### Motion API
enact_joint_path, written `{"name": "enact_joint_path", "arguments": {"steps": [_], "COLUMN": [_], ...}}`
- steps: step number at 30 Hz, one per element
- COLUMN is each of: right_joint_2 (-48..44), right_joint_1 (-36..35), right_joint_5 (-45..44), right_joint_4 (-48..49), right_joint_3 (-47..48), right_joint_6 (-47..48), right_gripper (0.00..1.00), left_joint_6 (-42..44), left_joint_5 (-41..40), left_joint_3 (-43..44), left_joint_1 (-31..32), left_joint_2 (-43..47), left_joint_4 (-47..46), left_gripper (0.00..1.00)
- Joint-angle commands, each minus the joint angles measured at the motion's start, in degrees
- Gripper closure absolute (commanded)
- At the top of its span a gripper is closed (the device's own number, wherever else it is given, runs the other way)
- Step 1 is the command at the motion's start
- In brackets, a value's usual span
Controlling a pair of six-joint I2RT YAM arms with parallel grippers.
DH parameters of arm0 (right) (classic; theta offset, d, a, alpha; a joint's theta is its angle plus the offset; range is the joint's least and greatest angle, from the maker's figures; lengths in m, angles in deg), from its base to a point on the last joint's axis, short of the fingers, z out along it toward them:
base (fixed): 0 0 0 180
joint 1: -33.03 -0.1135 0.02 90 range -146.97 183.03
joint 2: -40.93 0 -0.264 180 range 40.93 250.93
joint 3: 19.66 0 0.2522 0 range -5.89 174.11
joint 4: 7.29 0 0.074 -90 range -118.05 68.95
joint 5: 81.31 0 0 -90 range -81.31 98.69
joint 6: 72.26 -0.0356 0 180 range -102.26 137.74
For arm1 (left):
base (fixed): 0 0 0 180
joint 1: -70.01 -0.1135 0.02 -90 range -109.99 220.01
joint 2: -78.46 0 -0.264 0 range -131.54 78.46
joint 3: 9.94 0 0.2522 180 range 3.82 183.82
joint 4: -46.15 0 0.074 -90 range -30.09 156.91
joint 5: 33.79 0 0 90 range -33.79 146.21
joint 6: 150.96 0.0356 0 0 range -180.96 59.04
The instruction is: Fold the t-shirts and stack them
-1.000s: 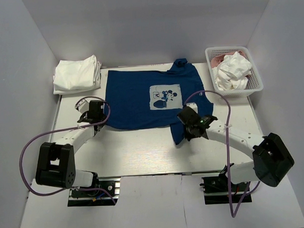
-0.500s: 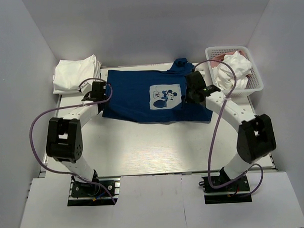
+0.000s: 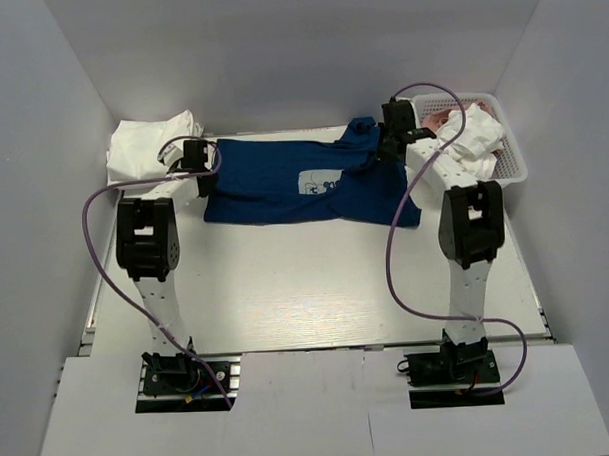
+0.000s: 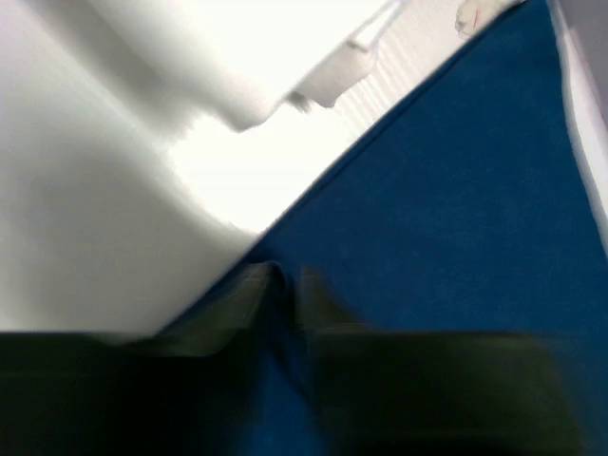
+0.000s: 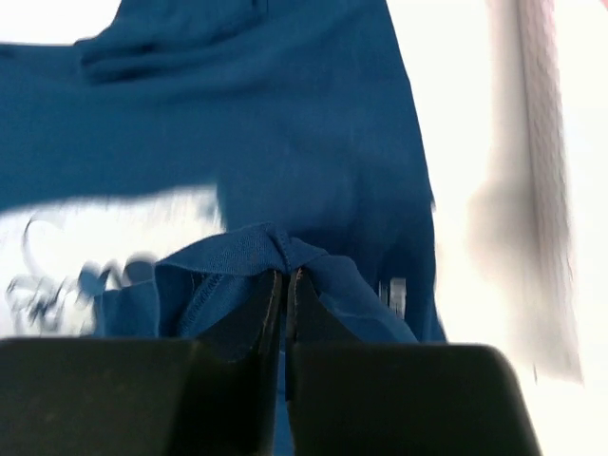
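**Navy tee gripped at both sides at the far end of the table**

The navy t-shirt (image 3: 283,184) was spread across the far part of the table (image 3: 317,288), between a pile of folded white t-shirts (image 3: 154,148) at the far left and the white lattice basket (image 3: 512,166) at the far right. The cloth was doubled over on itself, so that only part of the white chest print (image 3: 318,182) was shown. One blue corner was left trailing toward the near side on the right.

Both arms were stretched far forward. The left gripper (image 3: 195,155) was set at the shirt's left edge, just beside the white pile. In the left wrist view the fingers (image 4: 252,294) were blurred; they appeared to be drawn almost together with a ridge of the blue cloth (image 4: 456,237) caught between them. The right gripper (image 3: 394,135) was placed at the shirt's right side near the collar, close to the basket. In the right wrist view its jaws were seen nearly closed, with a raised fold of navy fabric (image 5: 237,123) pinched between the fingertips (image 5: 309,318).

A crumpled white t-shirt (image 3: 472,142) was heaped in the basket, and a strip of the dusty pink t-shirt (image 3: 436,116) was seen behind it.
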Motion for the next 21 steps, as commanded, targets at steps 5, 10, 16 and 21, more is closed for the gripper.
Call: {"name": "enact_joint_path", "arguments": {"steps": [5, 10, 16, 21], "right_joint_2": [13.4, 7.2, -11.9, -15.4], "right_joint_1": [2.8, 2.0, 2.0, 2.2], "right_joint_5": [6.2, 7.6, 14.2, 20.0], "right_joint_4": [1.6, 1.5, 13.5, 14.3], "right_joint_3": [16.3, 7.7, -20.5, -28.3], "right_joint_6": [12.8, 13.6, 7.6, 3.5], "right_gripper": [0.31, 0.1, 0.1, 0.1], "left_joint_6": [3.6, 7.6, 10.4, 11.0], "left_joint_5": [5.5, 6.6, 16.9, 22.6], "left_joint_3": [11.2, 5.5, -6.1, -6.7], "left_joint_1": [-1.5, -0.9, 0.3, 1.3], "left_joint_2": [-5.3, 1.9, 8.8, 6.1], "left_joint_4": [2.2, -1.7, -9.7, -10.5], "left_gripper": [0.0, 0.0, 0.0, 0.0]}}
